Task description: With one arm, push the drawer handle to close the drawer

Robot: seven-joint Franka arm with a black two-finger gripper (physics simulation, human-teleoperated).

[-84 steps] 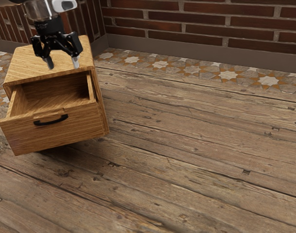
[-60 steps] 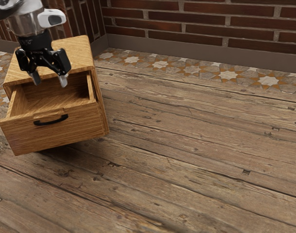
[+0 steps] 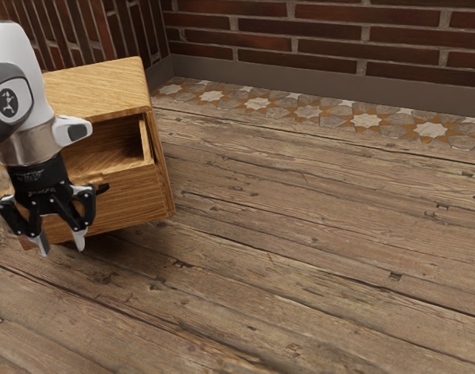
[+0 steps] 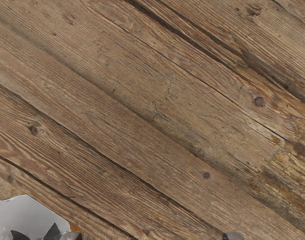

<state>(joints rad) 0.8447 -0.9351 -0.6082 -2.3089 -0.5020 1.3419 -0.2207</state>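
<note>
Exterior view: gripper hangs before an open wooden drawer

The black two-finger gripper (image 3: pixel 62 246) points downward in front of the light-brown, wood-grained drawer (image 3: pixel 135 198), its pale-tipped fingers (image 3: pixel 80 239) spread apart with nothing pinched between them. The drawer stands open, its hollow visible beneath the flat wooden top of the matching box-shaped cabinet (image 3: pixel 113 84). On the drawer's front, one end of the slim black handle (image 3: pixel 103 188) emerges from behind the gripper; the rest is hidden, and whether the two touch, I cannot tell. The white-and-grey robot arm (image 3: pixel 23 86) covers part of the cabinet toward the exterior view's left. Beyond the weathered brown planks (image 3: pixel 300 234) run a strip of star-patterned tiles (image 3: pixel 292 113) and a red-brown brick wall (image 3: pixel 339 33). In the wrist view, the planks lie under the hand, with gaps and dark knots in their grain.
</note>
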